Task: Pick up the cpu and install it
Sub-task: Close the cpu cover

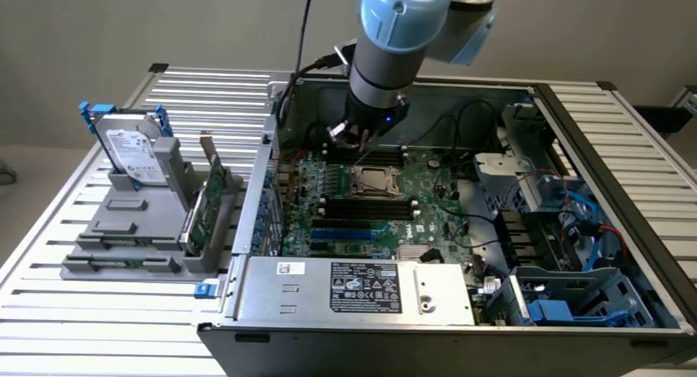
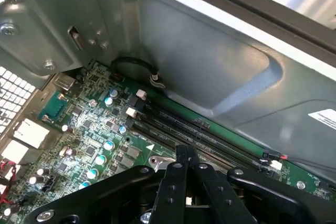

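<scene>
End effector (image 2: 186,153) closed, low over motherboard (image 2: 94,145), case wall (image 2: 210,66) near

- Arm (image 1: 397,34): cut off by the exterior view's upper edge, so I cannot see its upper joints.
- Gripper (image 2: 185,153): the black body runs off the picture's edge and hides part of the board (image 2: 94,145). The closed fingertips pinch nothing.
- Socket (image 1: 376,181): a silver processor lies inside its frame.
- Case (image 1: 360,348): near side clipped by the edge.
- Label (image 2: 324,118): cut off, print unreadable.
</scene>
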### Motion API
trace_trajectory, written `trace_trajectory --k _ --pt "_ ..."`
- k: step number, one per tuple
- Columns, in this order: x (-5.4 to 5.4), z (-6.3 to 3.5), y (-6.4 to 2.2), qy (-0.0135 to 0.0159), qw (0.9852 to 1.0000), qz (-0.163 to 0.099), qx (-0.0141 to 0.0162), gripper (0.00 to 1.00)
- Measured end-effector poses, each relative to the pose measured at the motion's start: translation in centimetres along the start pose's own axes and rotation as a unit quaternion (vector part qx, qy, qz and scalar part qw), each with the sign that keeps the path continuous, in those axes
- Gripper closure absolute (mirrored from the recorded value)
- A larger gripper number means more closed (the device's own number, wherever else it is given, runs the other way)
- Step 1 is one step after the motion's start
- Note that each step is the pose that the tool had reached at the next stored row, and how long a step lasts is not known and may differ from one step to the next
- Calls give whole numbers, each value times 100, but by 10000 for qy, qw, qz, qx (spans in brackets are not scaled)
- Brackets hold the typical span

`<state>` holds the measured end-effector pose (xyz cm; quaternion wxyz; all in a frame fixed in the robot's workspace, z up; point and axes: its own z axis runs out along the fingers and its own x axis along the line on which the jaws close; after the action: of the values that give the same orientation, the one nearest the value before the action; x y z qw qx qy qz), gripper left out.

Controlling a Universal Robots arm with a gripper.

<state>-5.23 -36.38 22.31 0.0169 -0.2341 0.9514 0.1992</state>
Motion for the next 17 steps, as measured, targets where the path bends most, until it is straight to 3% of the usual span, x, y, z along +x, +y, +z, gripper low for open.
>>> trace_trajectory --k 2,5,17 --pt "6 21 7 -49 10000 -49 30 89" --pt "20 62 11 -94 9999 -125 56 89" --pt "59 172 -13 -183 9983 -532 125 89"
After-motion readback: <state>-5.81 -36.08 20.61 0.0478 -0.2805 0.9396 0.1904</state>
